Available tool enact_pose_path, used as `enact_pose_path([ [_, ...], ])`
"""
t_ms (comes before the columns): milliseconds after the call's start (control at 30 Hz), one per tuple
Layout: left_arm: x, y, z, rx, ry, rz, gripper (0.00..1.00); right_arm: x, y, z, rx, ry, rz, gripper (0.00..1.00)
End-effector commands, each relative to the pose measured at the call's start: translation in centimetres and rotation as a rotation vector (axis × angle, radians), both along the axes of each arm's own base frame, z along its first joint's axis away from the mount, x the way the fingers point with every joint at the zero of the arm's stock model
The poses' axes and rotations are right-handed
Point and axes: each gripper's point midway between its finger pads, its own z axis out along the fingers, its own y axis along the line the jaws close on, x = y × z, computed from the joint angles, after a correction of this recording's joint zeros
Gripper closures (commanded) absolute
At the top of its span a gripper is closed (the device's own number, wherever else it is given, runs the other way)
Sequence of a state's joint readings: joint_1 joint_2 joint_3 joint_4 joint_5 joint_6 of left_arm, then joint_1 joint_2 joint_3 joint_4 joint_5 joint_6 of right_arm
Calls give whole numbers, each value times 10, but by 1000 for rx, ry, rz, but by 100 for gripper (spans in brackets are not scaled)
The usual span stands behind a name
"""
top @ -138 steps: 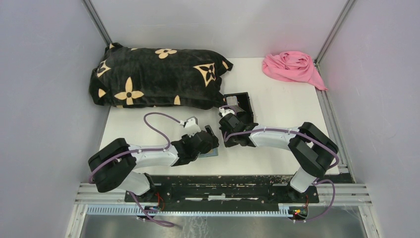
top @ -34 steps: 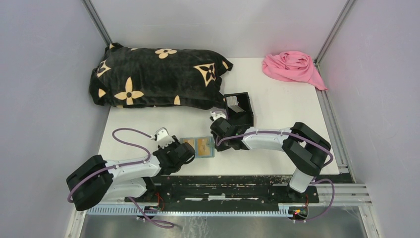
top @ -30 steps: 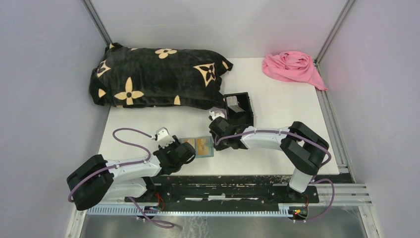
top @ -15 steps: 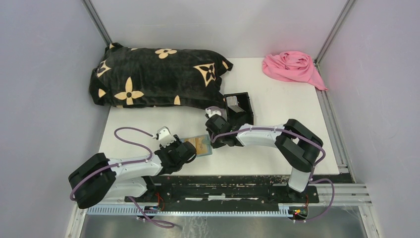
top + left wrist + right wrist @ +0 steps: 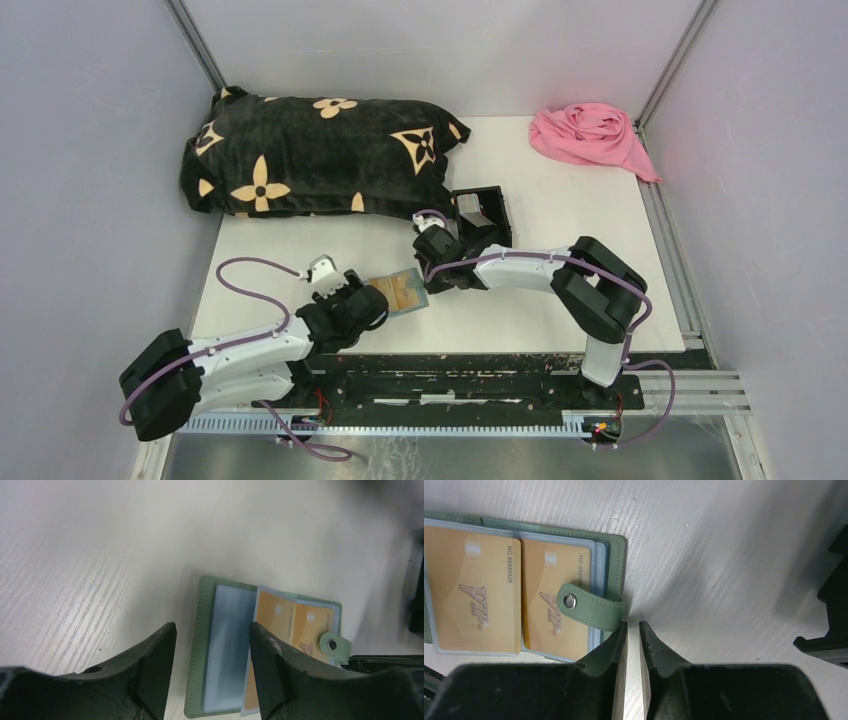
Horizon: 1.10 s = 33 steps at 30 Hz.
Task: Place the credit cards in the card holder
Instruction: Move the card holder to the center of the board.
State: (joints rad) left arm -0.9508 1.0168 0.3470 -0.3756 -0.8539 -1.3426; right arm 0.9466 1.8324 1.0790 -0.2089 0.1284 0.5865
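1. Card holder [image 5: 616, 555] lies opened flat near the front of the worktop [image 5: 560, 200], between both pincers. Two tan credit cards [image 5: 474, 597] already sit in its sleeves.
2. One bluish sleeve [image 5: 227, 645] looks empty; I cannot tell whether more cards wait elsewhere.
3. Its long axis runs left to right, with the snap tab [image 5: 591, 607] toward the right arm.
4. Left pincer [image 5: 212, 630] stands apart over the holder's left half, gripping nothing. Right pincer [image 5: 633, 625] is nearly together at the tab, empty.

I see the sage-green fold-over card holder [image 5: 400, 293] lying open and flat on the white counter [image 5: 560, 210], near its front edge at the middle. Two tan-yellow plastic credit cards [image 5: 474, 600] lettered "VIP" sit side by side in its clear sleeves. Its snap tab [image 5: 594, 611] lies across the right-hand card's edge. A pale bluish sleeve page [image 5: 227, 645] covers the other half.
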Motion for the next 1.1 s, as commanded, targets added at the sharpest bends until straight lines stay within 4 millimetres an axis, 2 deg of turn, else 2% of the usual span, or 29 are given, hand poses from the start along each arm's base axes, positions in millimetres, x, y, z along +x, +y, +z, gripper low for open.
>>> enact_pose_path([
  [0,5,3,20,-12,-51,26,35,12,11,21,29,-47,14,80],
  [167,6,2,24,-18,-54,29,33,12,6,32,26,-69,15,76],
  [467,5,6,38,-34,-82,46,32,10,0,46,28,-87,19,54],
  [700,5,8,44,-44,-97,51,32,14,-2,64,36,-121,17,47],
  [867,9,0,50,-34,-101,16,32,25,-12,91,10,-199,-8,45],
  [967,11,-10,55,-30,-110,-35,31,39,-21,108,-25,-253,-32,43],
  [1067,14,-20,63,-45,-137,-93,23,57,-33,120,-34,-275,-67,42],
])
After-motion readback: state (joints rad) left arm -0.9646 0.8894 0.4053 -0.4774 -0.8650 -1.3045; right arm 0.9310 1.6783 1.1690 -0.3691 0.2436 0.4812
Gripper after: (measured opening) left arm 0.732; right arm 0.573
